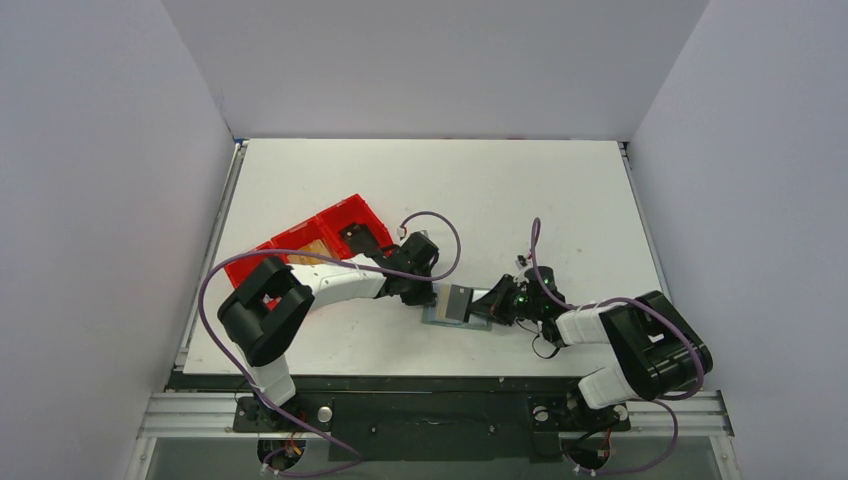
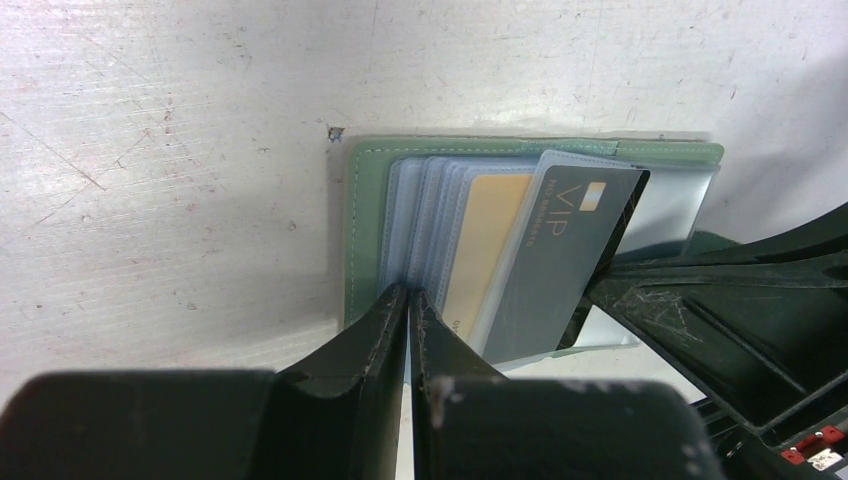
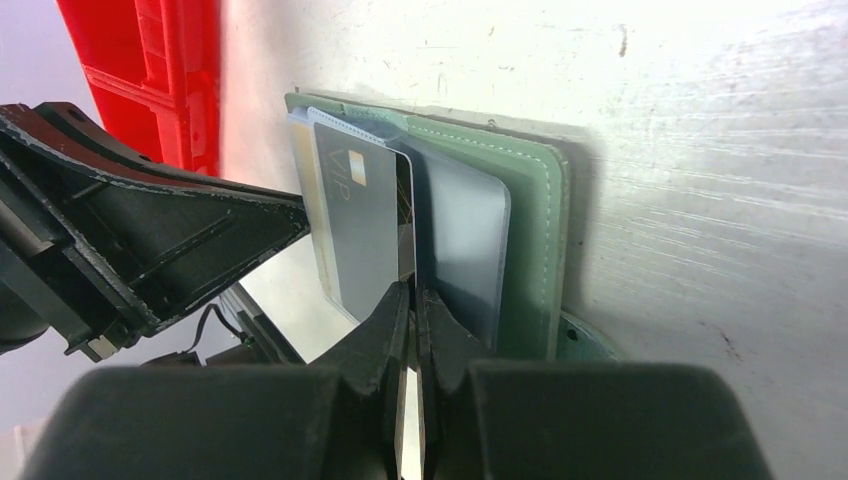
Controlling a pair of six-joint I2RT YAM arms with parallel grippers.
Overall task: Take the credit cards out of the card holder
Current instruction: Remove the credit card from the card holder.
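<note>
The card holder (image 1: 458,305) lies open and flat on the table (image 1: 500,190), near its front edge, directly between the two grippers; the left gripper (image 2: 410,300) has its fingers pressed together on the near edge of the clear sleeves (image 2: 420,210) fanned up from the green cover; beside those sleeves a tan-yellow card (image 2: 490,230) sits in its pocket, and next to it a grey card (image 2: 560,250) marked VIP stands tilted up off the holder; the right gripper (image 3: 411,295) is clamped on the edge of that grey card in its sleeve, a thin pale sheet showing in the slit between its fingers; the two grippers face each other across the holder, tips close but apart; the left arm folds at the elbow near the table's left side and runs its forearm rightward, past a red tray (image 1: 310,238); the right arm reaches low and leftward from its base; purple cables loop over both; the tabletop is white and scuffed, enclosed by plain pale walls (image 1: 430,60).
</note>
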